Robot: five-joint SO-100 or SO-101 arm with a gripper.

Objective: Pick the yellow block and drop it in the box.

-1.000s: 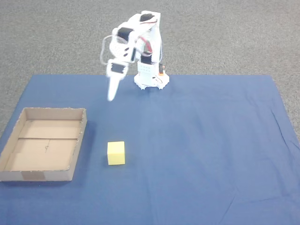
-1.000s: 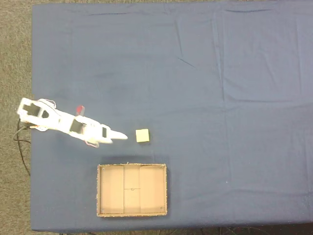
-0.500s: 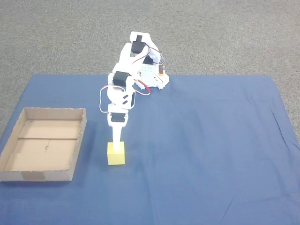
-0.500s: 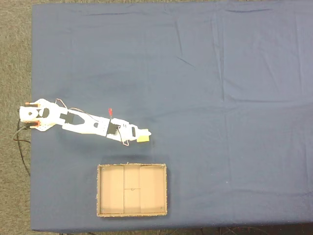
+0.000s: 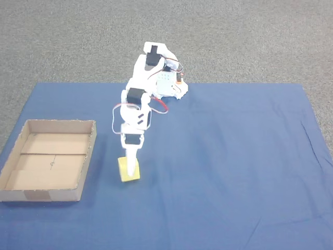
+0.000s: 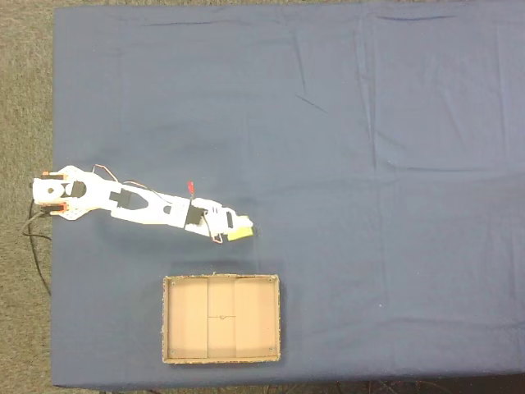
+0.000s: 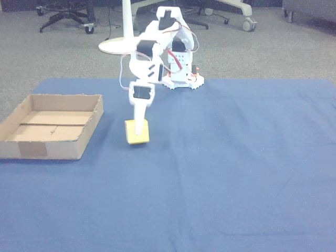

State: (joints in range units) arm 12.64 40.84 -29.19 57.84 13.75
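- Arm reaches out from its white base [image 5: 169, 86] at the far edge of the desk [image 5: 234, 172], which is covered by a blue cloth; the gripper [image 5: 131, 167] points steeply down.
- Yellow block [image 5: 125, 170] sits on the cloth, just right of the box [image 5: 49, 195] in this fixed view, apart from its wall.
- Fingers [image 5: 131, 156] are down on the block; one white finger runs over its top and front face. The block looks tilted, one corner turned toward the camera.
- In the top-down fixed view the gripper [image 6: 239, 227] overlaps the block [image 6: 240, 235]; a yellow strip shows at the tip, beside the finger.
- In the low other view the gripper [image 7: 138, 130] comes straight down onto the block [image 7: 137, 137]; yellow shows on either side of the finger.
- Finger state: cannot tell whether they pinch the block or just rest on it; the gap is hidden in all views.
- Box [image 6: 221, 318]: brown cardboard, low walls, seam across the floor, tape patch on its near wall [image 7: 32, 149].
- Grey carpet [image 5: 250, 36] surrounds the desk; chair legs [image 7: 65, 18] in the background of the other view.
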